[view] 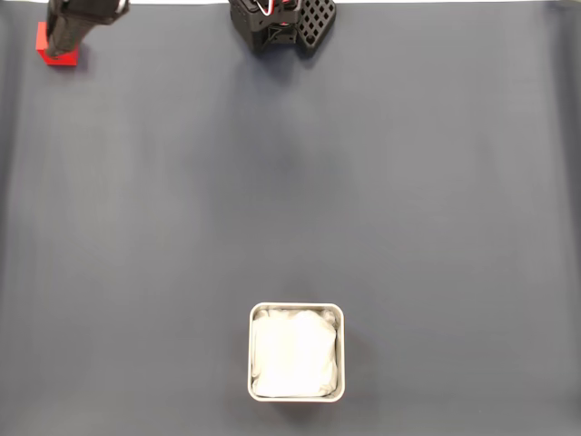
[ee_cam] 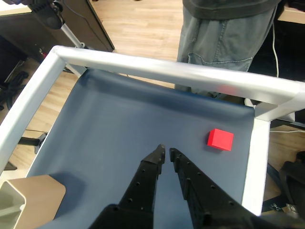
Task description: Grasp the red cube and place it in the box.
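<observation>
Wrist view: red cube (ee_cam: 220,139) right of nearly closed fingers (ee_cam: 156,157), apart.

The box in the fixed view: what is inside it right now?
The box holds a white wrinkled cloth-like lining that fills it. The lining hides its floor. The red cube sits apart at the top left corner, partly hidden by the arm.

The red cube (view: 56,50) sits at the far left of the dark mat (view: 290,200), partly covered by a dark post (view: 77,23). The white-lined box (view: 297,352) stands near, centred, well apart.
</observation>
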